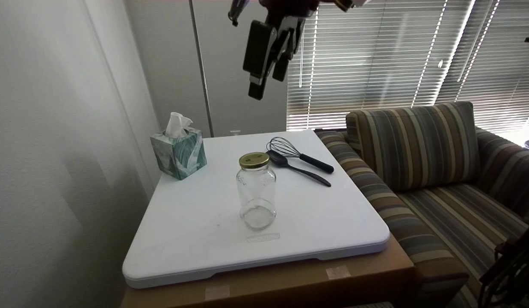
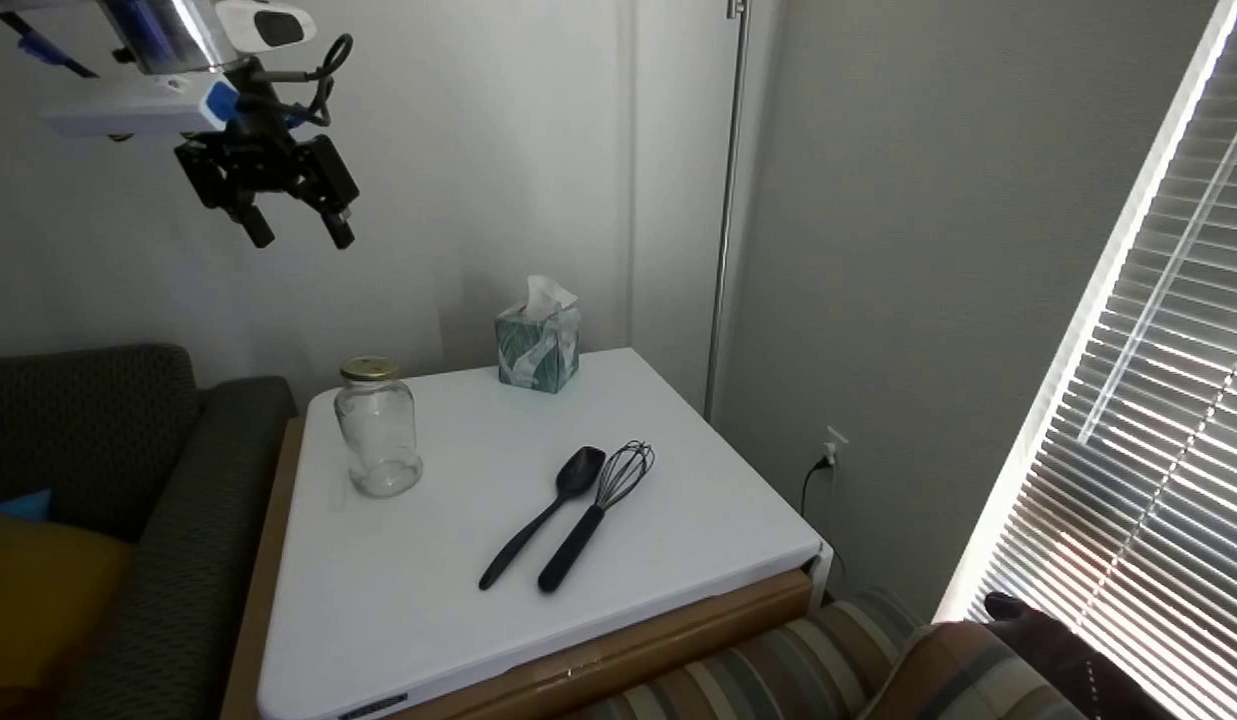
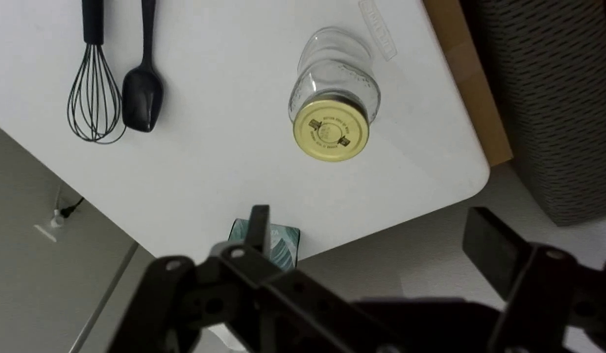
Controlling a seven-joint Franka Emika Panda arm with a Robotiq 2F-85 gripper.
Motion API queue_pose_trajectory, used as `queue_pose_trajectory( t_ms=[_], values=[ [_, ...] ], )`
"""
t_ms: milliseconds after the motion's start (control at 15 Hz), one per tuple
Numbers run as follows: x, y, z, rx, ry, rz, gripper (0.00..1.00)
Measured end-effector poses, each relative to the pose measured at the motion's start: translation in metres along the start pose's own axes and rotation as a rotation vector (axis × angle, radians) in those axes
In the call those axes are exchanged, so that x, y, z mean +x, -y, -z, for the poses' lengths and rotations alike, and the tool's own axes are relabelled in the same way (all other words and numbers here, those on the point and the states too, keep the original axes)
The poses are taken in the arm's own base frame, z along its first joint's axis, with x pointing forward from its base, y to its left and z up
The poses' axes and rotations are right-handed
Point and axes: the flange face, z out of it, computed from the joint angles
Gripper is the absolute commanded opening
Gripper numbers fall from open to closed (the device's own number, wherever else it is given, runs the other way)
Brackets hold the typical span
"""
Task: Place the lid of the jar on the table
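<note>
Dim light, glare through blinds (image 1: 358, 64)

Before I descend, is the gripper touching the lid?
Apart. Both exterior views show the gripper hanging above the lid, with a wide gap between them.

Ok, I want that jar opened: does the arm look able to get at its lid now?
Probably yes: the gripper is open and empty, the lid sits uncovered on the upright jar, and the tissue box, spoon and whisk are apart from it.
</note>
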Motion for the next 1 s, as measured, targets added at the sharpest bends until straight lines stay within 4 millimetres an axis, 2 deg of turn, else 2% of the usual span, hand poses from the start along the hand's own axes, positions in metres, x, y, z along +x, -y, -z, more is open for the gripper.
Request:
queue_pose_trajectory(
  t_ms=[267, 467, 667, 1000],
  values=[
    [-0.022, 0.0, -0.033, 0.111, 0.032, -0.057, 1.0],
    [-0.025, -0.001, -0.057, 0.191, 0.032, -0.028, 1.0],
    [-0.017, -0.007, -0.076, 0.207, 0.033, 0.021, 1.0],
    [0.01, -0.014, -0.112, 0.197, 0.044, 0.075, 1.0]
  ],
)
